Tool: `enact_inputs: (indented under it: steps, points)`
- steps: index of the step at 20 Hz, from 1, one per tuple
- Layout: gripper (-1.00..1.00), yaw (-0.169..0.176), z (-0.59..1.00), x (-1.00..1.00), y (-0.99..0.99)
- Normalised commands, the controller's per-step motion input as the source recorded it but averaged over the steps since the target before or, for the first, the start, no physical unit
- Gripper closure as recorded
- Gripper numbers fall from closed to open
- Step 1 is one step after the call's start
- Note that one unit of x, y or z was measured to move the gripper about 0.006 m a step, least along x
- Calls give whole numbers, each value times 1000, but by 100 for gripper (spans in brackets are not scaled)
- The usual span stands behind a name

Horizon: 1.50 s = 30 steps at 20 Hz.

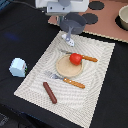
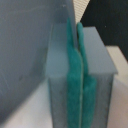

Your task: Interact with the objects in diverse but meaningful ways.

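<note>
Tomato (image 1: 75,58): red and round, seen in the exterior view. It sits on the round tan plate (image 1: 65,68), on the edge nearer the robot arm.
Plate: it lies near the middle of the striped mat (image 1: 95,95).
Knife (image 1: 87,58): orange handle. It lies on the mat just behind the plate, with its handle toward the exterior view's right.
Fork (image 1: 67,80): orange handle too. It lies on the mat just in front of the plate.
Sausage (image 1: 49,92): brown and long. It lies on the mat near the front, toward the exterior view's left, apart from the plate.
Cup (image 1: 18,67): pale blue and white. It stands on the dark desk (image 1: 20,30), off the mat, at the exterior view's left.
Saucepan (image 1: 74,22): grey. It is at the back, by the far edge of the mat, held up in the air. Its long handle points down toward the knife.
Bowl (image 1: 123,17): a pale one stands on the brown board at the exterior view's far right.
Claw (image 1: 67,24): it grips the saucepan's rim at the back. In the exterior view I cannot tell how its fingers are set.
Wrist view: very blurry and very close.
Green pads (image 2: 75,75): two green strips run side by side and almost touch each other, with only the saucepan's thin rim between them. So the claw looks pressed closed.
Grey blocks (image 2: 97,55): they sit on both sides of the green strips.
Grey wall (image 2: 25,45): a big grey shape fills one side. I cannot tell what it is.
</note>
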Motion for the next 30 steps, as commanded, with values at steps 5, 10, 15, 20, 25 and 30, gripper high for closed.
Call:
enact_inputs:
  steps: [5, 10, 15, 20, 25, 30]
  points:
    - [100, -33, -389, -966, -486]
    - [100, -27, 0, -1000, -268]
    - [100, -33, -10, -1000, -259]
    - [100, -27, -38, -1000, -265]
    - [100, -37, -134, -992, -289]
    - [100, -19, -301, -619, -173]
